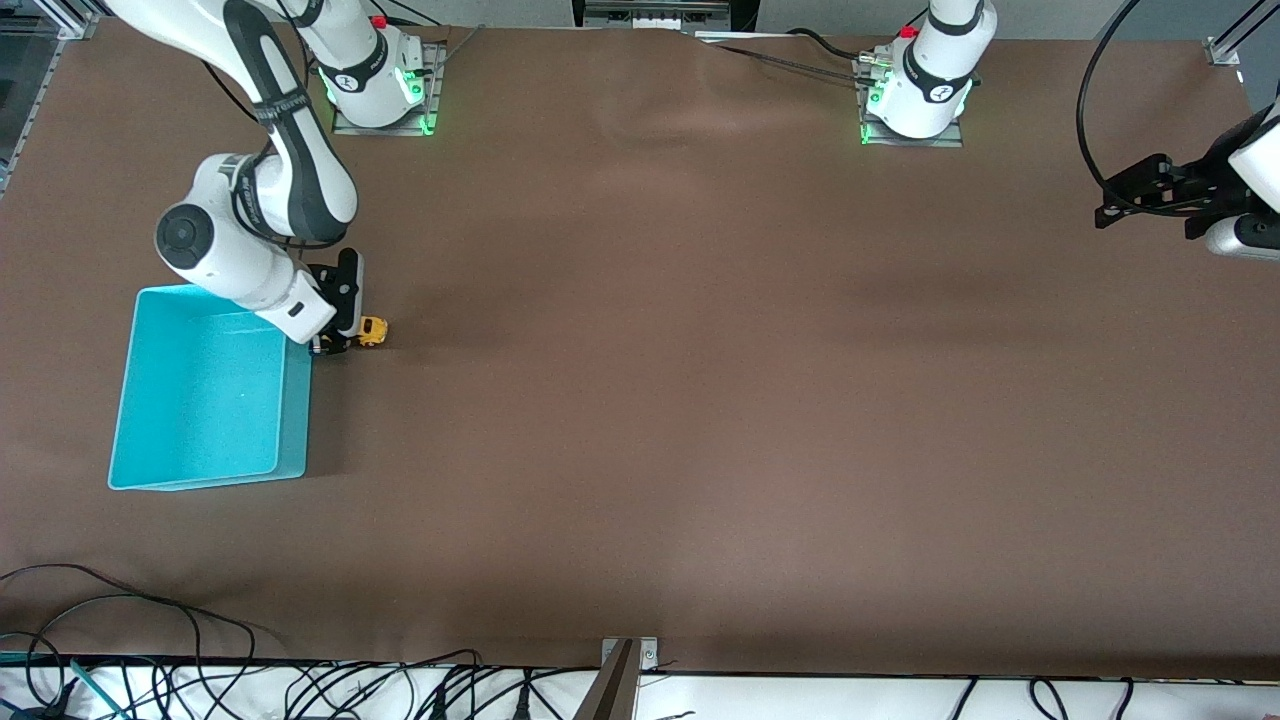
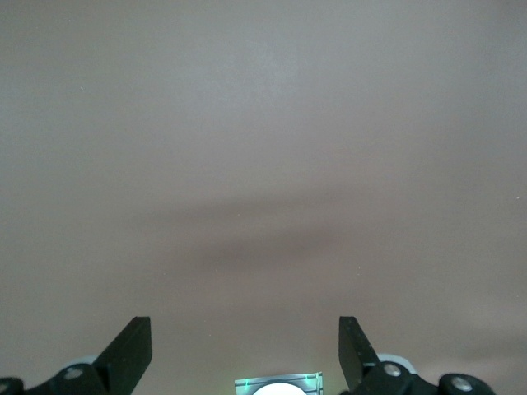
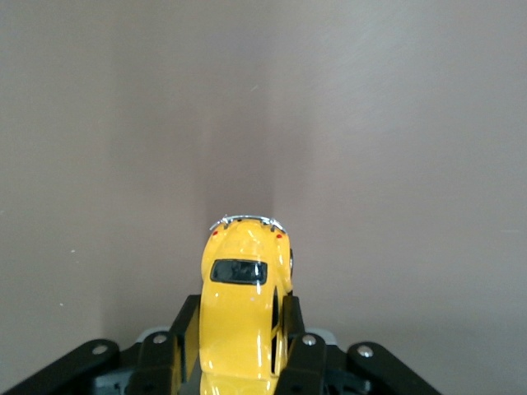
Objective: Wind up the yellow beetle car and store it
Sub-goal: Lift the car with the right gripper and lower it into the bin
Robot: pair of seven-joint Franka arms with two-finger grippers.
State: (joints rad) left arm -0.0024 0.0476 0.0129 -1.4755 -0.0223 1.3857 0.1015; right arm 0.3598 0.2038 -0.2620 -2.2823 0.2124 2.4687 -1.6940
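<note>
Yellow beetle car hangs a little above the bench surface toward the right arm's end, just beside the corner of the turquoise bin that lies farthest from the front camera, and outside the bin. The right tool is pressed together on the car: in the right wrist view its 2 fingers clamp the yellow body on both flanks, the chrome bumper end and the dark window pointing away from the tool. The wheels are clear of the brown surface. The bin stands open-topped with its long wall close to the car; its rim there lies right next to the tool, so room on that side is tight, while the bench toward the left arm's end spreads wide and bare of objects. The left tool waits over the bench edge at the left arm's end, well apart from the car, its 2 fingers spread wide with only plain brown surface between them. Cables lie along the bench edge nearest the front camera.
</note>
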